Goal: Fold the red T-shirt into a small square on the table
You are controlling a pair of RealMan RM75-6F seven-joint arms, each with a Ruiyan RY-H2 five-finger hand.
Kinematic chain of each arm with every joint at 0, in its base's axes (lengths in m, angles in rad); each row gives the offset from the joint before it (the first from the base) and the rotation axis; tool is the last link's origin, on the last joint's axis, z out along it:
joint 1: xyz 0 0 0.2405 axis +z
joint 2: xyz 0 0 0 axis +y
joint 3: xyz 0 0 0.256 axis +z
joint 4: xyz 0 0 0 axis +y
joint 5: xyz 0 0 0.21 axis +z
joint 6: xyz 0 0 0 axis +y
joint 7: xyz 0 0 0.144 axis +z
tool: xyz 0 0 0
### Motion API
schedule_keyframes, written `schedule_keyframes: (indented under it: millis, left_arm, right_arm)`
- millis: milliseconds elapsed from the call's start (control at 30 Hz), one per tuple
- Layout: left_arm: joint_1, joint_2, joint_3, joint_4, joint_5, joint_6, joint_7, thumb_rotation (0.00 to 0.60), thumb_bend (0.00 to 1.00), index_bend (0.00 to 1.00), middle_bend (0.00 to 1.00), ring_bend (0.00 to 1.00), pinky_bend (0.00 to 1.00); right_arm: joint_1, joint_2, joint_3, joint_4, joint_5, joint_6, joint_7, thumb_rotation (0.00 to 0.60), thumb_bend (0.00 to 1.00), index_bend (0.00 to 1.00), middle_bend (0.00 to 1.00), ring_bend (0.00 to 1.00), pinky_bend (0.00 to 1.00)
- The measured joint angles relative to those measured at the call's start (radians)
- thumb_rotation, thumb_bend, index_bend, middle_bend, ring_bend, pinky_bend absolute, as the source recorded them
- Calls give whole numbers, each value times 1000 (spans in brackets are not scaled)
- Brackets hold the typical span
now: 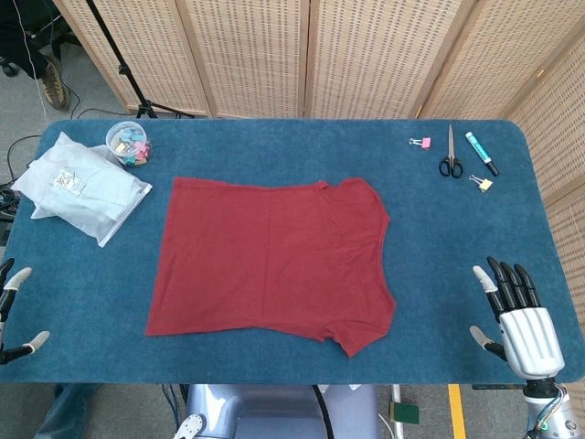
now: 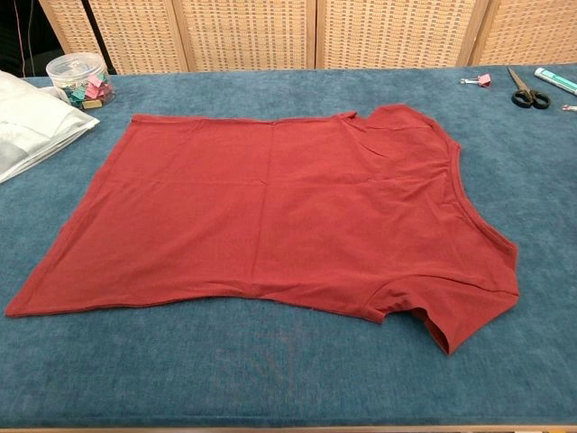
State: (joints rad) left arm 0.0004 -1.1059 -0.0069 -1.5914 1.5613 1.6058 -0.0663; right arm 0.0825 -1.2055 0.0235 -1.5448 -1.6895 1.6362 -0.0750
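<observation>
Red T-shirt (image 1: 270, 261) lies spread flat across the middle of the blue table (image 1: 439, 219), neckline toward the table's right end, hem toward the left end, nothing folded yet. One short sleeve points at the near edge, the other at the far edge.

My right hand (image 1: 516, 315) hovers at the near right corner, fingers apart and holding nothing, well clear of the cloth. My left hand (image 1: 14, 315) shows only as fingertips at the near left corner; they look spread and empty.

Risks, as I judge them: thin fabric on a fuzzy tablecloth may drag and bunch instead of lifting cleanly, so a fold could come out skewed. A pinch might also catch only the top layer.

A white plastic bag (image 1: 82, 183) and a tub of clips (image 1: 128, 142) sit near the far left corner, close to the hem; a wide sweep could knock them. Scissors (image 1: 450, 155), a marker (image 1: 482, 153) and loose clips (image 1: 420, 142) lie toward the far right corner.
</observation>
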Motion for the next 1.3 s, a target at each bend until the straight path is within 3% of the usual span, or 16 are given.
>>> schedule_keyframes:
  millis: [233, 400, 667, 967, 1300]
  left_arm:
    - [0, 3, 0, -3, -1, -5, -3, 600, 17, 0, 0, 0, 0]
    - [-7, 0, 0, -9, 3, -16, 12, 600, 21, 0, 0, 0, 0]
    - [-11, -6, -6, -7, -13, -31, 24, 600, 29, 0, 0, 0, 0]
    - [-15, -14, -13, 5, -33, -45, 32, 600, 31, 0, 0, 0, 0]
    - [-22, -25, -19, 12, -48, -62, 51, 600, 36, 0, 0, 0, 0]
  right_arm:
    - [7, 6, -14, 6, -28, -15, 18, 600, 0, 24, 0, 0, 0]
    - [35, 1, -58, 61, -152, -21, 101, 600, 0, 138, 0, 0, 0]
    - [137, -61, -133, 208, -353, -97, 93, 600, 0, 259, 0, 0, 0]
    - [220, -135, -136, 203, -349, -243, 21, 600, 0, 278, 0, 0, 0]
    - [263, -212, -151, 192, -353, -306, -31, 600, 0, 299, 0, 0, 0]
